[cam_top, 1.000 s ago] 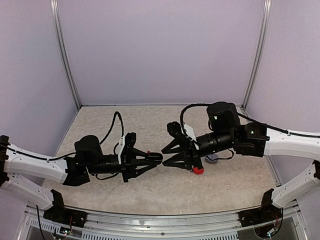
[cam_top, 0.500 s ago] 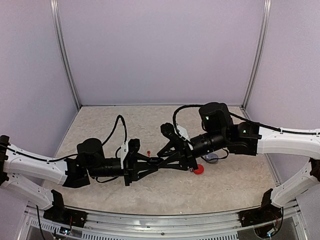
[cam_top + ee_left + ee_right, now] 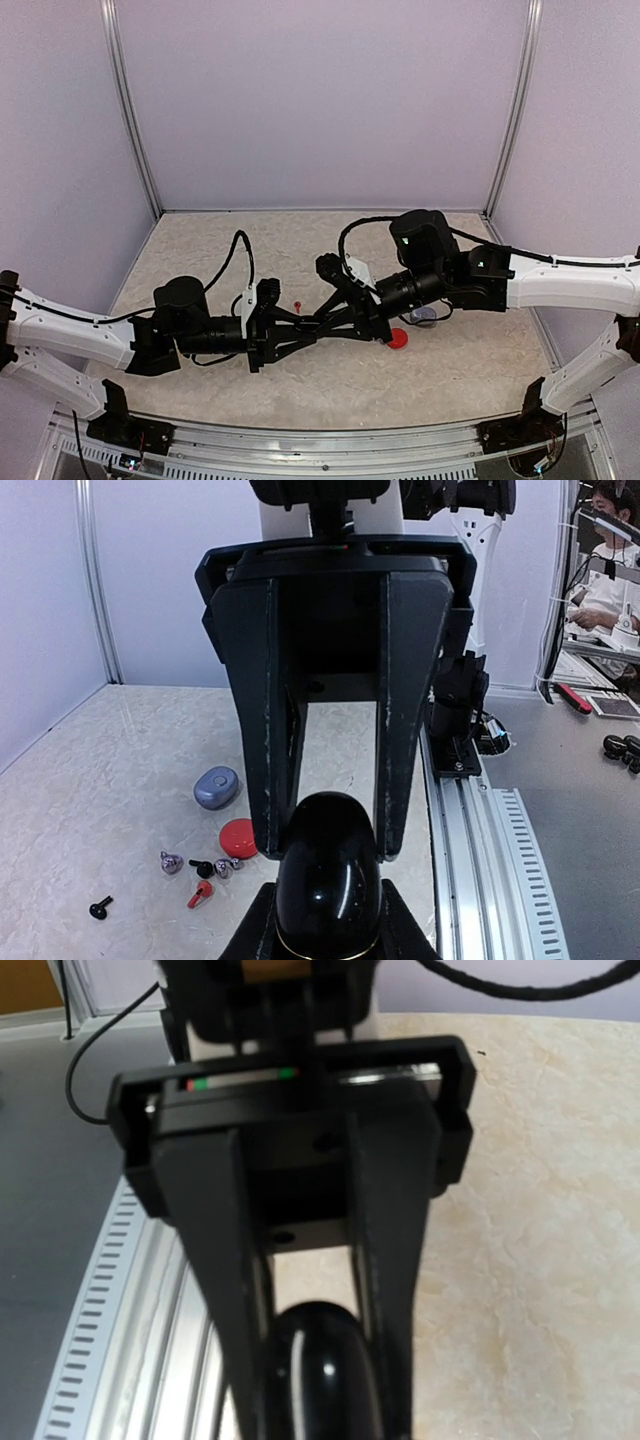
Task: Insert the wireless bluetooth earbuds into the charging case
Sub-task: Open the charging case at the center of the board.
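Note:
A glossy black charging case (image 3: 330,875) is held above the table between both grippers. My left gripper (image 3: 328,925) is shut on its near end. My right gripper (image 3: 335,840) faces it, its two fingers (image 3: 270,740) pressed on either side of the case's far end. The two grippers meet at mid-table in the top view (image 3: 316,324). On the table lie a red earbud (image 3: 200,892), two black earbuds (image 3: 203,868) (image 3: 98,908) and two silver-grey earbuds (image 3: 171,862) (image 3: 228,866). In the right wrist view the case (image 3: 325,1375) sits between dark fingers (image 3: 385,1260).
A red round case (image 3: 239,837) and a blue-grey case (image 3: 216,787) lie on the table beside the loose earbuds, under the right arm (image 3: 450,280). The metal rail (image 3: 480,840) runs along the table's near edge.
My right gripper has moved left, onto the black case held by my left gripper, and its fingers have closed in around the case's end. The left arm has edged slightly right.

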You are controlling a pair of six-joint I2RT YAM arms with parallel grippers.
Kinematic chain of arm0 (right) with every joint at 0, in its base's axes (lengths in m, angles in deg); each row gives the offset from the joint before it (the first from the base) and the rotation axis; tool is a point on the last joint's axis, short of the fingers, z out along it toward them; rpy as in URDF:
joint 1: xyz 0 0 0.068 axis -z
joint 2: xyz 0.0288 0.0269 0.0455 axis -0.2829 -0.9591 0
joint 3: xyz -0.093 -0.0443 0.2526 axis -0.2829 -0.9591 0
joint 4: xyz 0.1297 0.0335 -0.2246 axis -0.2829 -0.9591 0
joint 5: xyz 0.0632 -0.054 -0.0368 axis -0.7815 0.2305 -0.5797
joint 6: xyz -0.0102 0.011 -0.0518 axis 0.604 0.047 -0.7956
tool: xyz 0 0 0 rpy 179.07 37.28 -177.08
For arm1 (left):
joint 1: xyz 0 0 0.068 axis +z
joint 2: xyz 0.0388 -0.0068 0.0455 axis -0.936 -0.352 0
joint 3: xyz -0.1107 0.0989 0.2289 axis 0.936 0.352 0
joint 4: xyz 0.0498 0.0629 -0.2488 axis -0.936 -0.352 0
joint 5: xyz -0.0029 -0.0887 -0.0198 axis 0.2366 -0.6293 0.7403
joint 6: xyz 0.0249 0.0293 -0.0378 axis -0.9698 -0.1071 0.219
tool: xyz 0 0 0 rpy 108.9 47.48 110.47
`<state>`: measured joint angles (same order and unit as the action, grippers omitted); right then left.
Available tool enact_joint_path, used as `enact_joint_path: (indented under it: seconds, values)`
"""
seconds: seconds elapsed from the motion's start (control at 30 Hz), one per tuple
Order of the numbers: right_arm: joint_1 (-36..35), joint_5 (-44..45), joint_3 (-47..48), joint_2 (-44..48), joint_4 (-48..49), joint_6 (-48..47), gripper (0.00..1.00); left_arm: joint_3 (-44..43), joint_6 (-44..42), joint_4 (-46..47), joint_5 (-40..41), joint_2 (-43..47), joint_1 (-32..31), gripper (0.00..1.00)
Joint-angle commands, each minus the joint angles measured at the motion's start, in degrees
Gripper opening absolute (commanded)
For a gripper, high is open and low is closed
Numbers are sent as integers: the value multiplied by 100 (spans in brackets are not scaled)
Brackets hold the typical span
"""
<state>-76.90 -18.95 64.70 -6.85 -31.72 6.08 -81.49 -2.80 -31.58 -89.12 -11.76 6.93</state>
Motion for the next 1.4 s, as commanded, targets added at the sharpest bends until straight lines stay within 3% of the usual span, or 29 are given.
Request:
enact_joint_path:
  seconds: [0.0, 0.17, 0.33, 0.6, 0.87, 1.07, 1.13, 1.23, 1.37]
  values:
    - [9, 51, 85, -63, -118, -60, 25, -189, -27, 281, -74, 54, -24, 16]
    - [8, 115, 99, 69, -46, -34, 16, -151, 12, 268, 24, 47, -27, 29]
    - [9, 93, 39, 240, 236, 94, 14, -76, 84, 458, 39, -33, -26, 39]
    - [6, 48, -30, 355, 391, 147, 13, -36, 124, 624, 114, -85, -23, 41]
    - [11, -30, -16, 316, 375, 151, 13, -6, 178, 729, 143, -57, 2, 34]
    - [8, -16, -10, 305, 357, 115, 15, 6, 186, 734, 85, -27, 22, 19]
    - [9, 12, -7, 315, 365, 98, 20, 20, 182, 731, 54, -35, 31, 15]
    - [9, 155, -7, 315, 410, 121, 37, 22, 186, 737, 21, -20, 32, 12]
    - [9, 427, 23, 315, 439, 158, 40, 21, 184, 730, -31, 36, 32, 10]
